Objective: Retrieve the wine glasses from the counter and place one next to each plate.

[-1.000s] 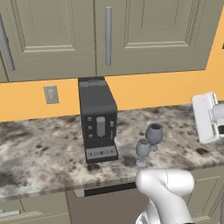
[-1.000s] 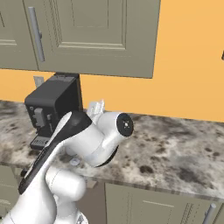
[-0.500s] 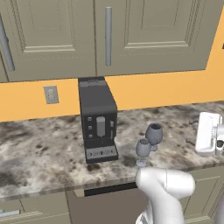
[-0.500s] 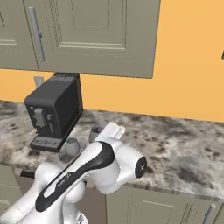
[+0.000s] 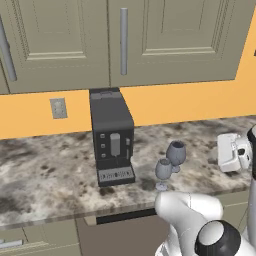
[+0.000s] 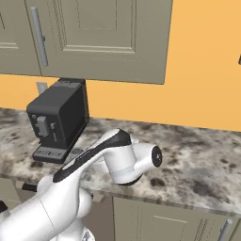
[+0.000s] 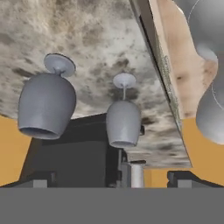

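Two grey-blue wine glasses stand upright and close together on the speckled counter (image 5: 60, 175), just right of a black coffee machine. The wider-bowled glass (image 5: 175, 152) is behind, and the narrower glass (image 5: 163, 170) is nearer the front edge. My gripper (image 5: 223, 152) hovers over the counter to their right, pointing at them, a clear gap away. The hand view is rolled upside down. It shows the wide glass (image 7: 46, 105) and the narrow glass (image 7: 124, 120) ahead of my open gripper (image 7: 111, 179), with nothing between its fingers. The plates are out of view.
The black coffee machine (image 5: 112, 142) stands against the orange wall to the left of the glasses, with olive-grey upper cabinets (image 5: 125, 40) above it. A wall socket (image 5: 58, 108) sits to the left. My own white arm (image 6: 117, 155) crosses in front of the counter edge.
The hand has dropped from higher up at the right to counter height beside the glasses, and the elbow has sunk lower. The jaws stayed open. The glasses have not moved.
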